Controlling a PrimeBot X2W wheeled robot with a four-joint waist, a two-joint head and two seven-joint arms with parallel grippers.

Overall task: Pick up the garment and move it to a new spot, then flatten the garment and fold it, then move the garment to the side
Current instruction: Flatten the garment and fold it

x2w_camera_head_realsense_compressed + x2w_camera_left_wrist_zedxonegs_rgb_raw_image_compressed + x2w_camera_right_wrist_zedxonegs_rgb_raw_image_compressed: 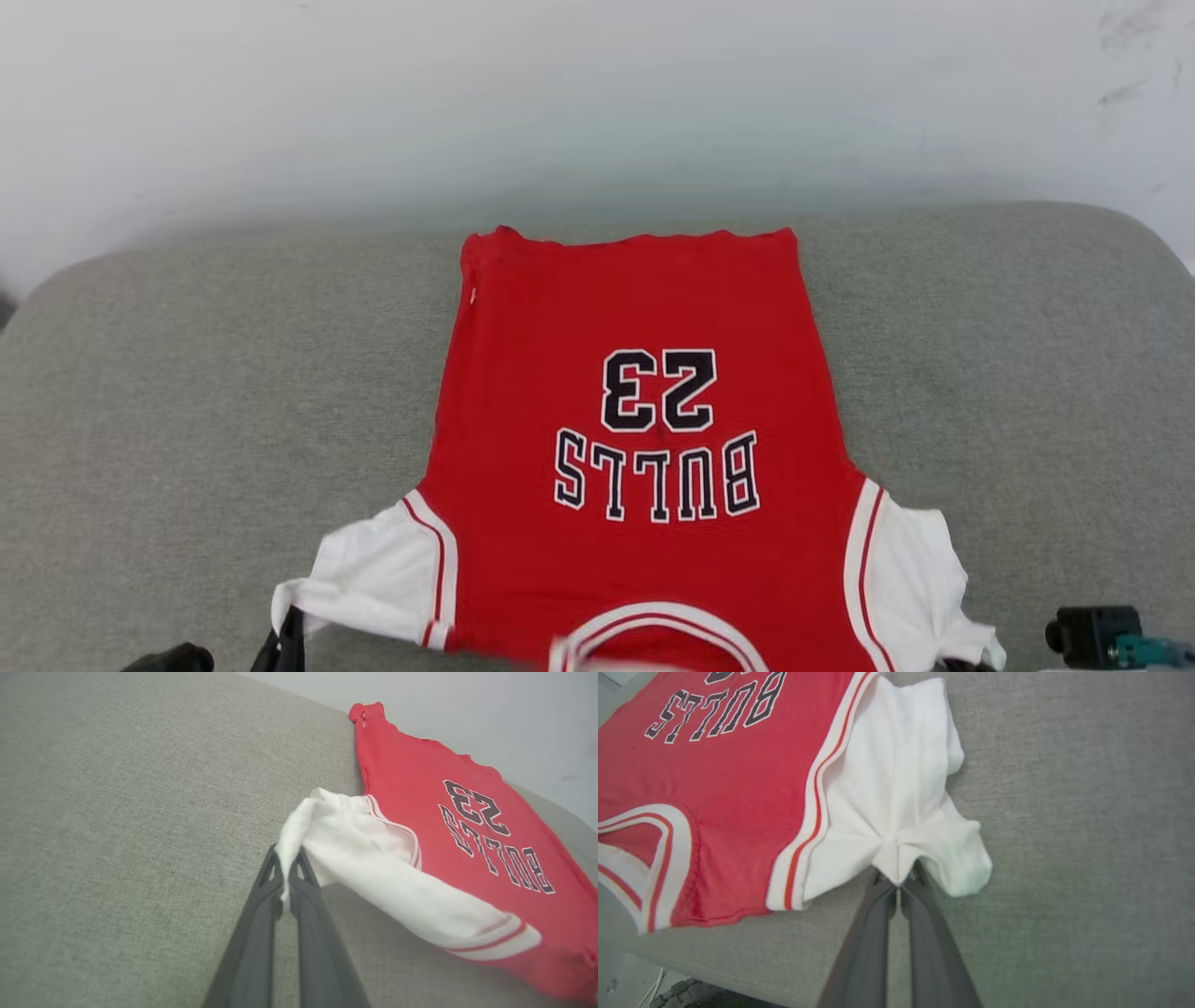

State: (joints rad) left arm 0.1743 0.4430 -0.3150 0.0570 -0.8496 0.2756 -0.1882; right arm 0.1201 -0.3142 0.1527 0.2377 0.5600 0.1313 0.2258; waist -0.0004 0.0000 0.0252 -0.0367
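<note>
A red jersey-style shirt with short white sleeves (635, 308) lies spread print-side up on the middle of a grey fabric-covered tabletop (187, 373). Its hem reaches the far edge by the pale white wall (597, 93), and its collar lies at the near edge.

The black, white-edged lettering can be read clearly: the number "23" (659, 389) sits farther away and the word "BULLS" (656, 474) sits nearer the collar (both appear upside down in the head view). A tiny white tag (472, 297) shows on the shirt's side seam near the hem, and it is too small to read. Red-and-white striped trim runs round the neck opening (653, 621) and along both armholes.

The left fingers (252, 933) are pressed together on the outer edge of the left white sleeve (355, 858), with a thin fold of white cloth caught between their tips. That sleeve is drawn away from the red body and lifted a little off the tabletop, so it bunches toward the pinch.

The right fingers (864, 952) are likewise clamped on the right white sleeve (896, 779). Here the cloth gathers into radiating creases at the point where it is held. The rest of this sleeve lies on the grey fabric beside the striped armhole.

The red body of the shirt rests smooth between the two sleeves, with only slight waviness along the hem.
</note>
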